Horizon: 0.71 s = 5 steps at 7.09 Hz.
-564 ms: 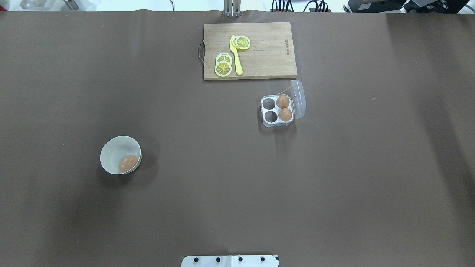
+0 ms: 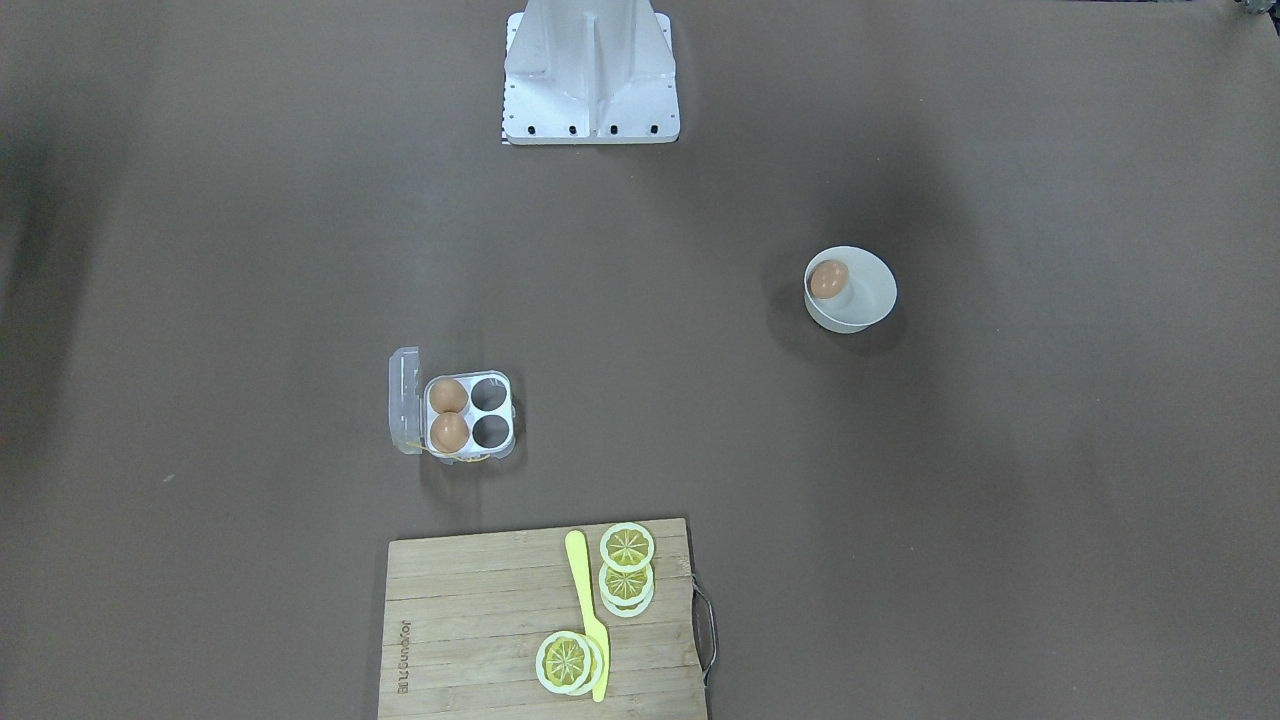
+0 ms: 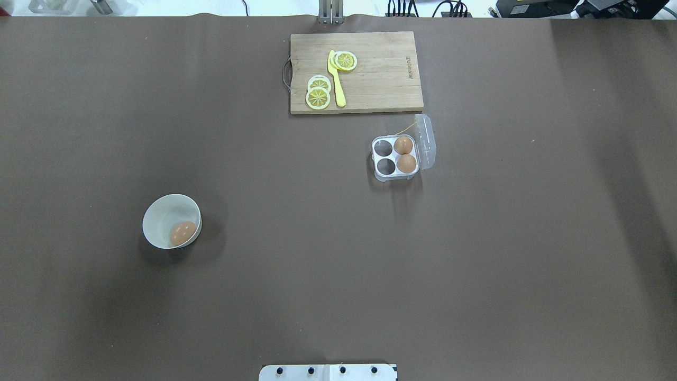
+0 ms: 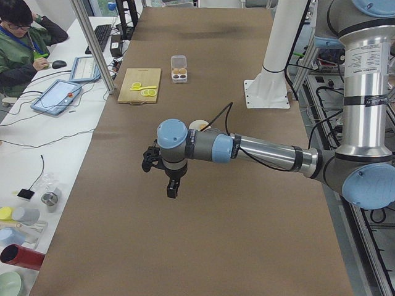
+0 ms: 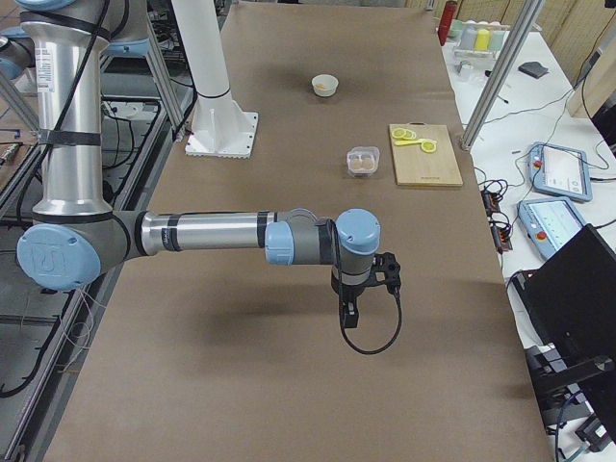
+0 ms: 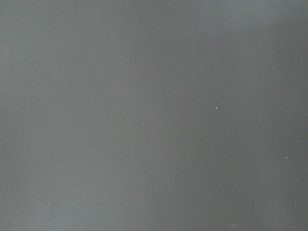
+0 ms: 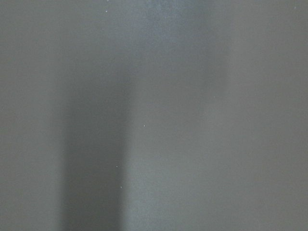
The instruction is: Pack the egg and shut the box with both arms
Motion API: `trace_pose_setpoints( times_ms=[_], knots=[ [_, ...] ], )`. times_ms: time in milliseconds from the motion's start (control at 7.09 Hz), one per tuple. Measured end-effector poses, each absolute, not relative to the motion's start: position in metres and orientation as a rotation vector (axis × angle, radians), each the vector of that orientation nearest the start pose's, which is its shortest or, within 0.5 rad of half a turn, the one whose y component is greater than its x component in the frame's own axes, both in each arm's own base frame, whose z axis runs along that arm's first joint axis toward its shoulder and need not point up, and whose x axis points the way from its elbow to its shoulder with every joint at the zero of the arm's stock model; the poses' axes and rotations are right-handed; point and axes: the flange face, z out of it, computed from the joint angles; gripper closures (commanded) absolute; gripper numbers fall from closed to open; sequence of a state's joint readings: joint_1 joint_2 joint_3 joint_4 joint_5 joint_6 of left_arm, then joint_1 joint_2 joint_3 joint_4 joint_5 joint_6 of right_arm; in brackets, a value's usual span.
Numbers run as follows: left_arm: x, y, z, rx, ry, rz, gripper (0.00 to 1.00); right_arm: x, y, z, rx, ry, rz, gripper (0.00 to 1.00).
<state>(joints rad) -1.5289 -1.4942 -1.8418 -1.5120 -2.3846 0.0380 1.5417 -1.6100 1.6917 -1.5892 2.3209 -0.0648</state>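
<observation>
Overhead view, clock directions taken from the table centre.

**Task items.** The egg (image 3: 183, 233) lay in a white bowl (image 3: 157, 211) at 8 o'clock, against the bowl's wall at its 5 o'clock side. The box (image 3: 394, 156) stood at 1 o'clock. Its lid (image 3: 426, 139) was raised on the 3 o'clock side, and two eggs (image 3: 405, 154) filled the cells next to the lid. The two cells at 9 o'clock were vacant.

**Arms.** The left gripper (image 4: 171, 190) and right gripper (image 5: 348, 315) appeared in the side views only, hanging above bare cover well apart from bowl and box. I could not tell how far either was open. Nothing was seen in them.

**Step in hand (judgement).** Retrieval of the egg was not yet begun. The left arm (image 4: 265, 150) is the nearer. It should descend steeply and straddle the egg clear of the bowl wall, closing gently because the shell looks smooth and liable to roll.

**Surface and room.** A plain brown cover (image 3: 338, 275) lay flat over the table. A cutting board (image 3: 381, 79) with lemon slices (image 3: 318, 97) and a yellow knife (image 3: 337, 84) sat at 12 o'clock. An operator (image 4: 17, 38) sat at a side bench.
</observation>
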Motion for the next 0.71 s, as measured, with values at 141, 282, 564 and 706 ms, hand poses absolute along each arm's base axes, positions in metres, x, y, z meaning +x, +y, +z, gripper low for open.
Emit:
trace_pose_setpoints(
  times_ms=[141,282,564,706],
  knots=[
    [-0.042,-0.462,0.559,0.138,0.814,0.135,0.02,0.051,-0.480,0.615,0.086,-0.749,-0.119,0.00],
    [-0.042,-0.462,0.552,0.152,0.813,0.141,0.02,0.051,-0.480,0.611,0.093,-0.749,-0.122,0.00],
    [-0.041,-0.470,0.536,0.212,0.811,0.168,0.02,0.049,-0.481,0.607,0.099,-0.755,-0.125,0.00],
    [-0.039,-0.480,0.530,0.261,0.810,0.190,0.02,0.048,-0.483,0.600,0.110,-0.765,-0.130,0.00]
  ],
)
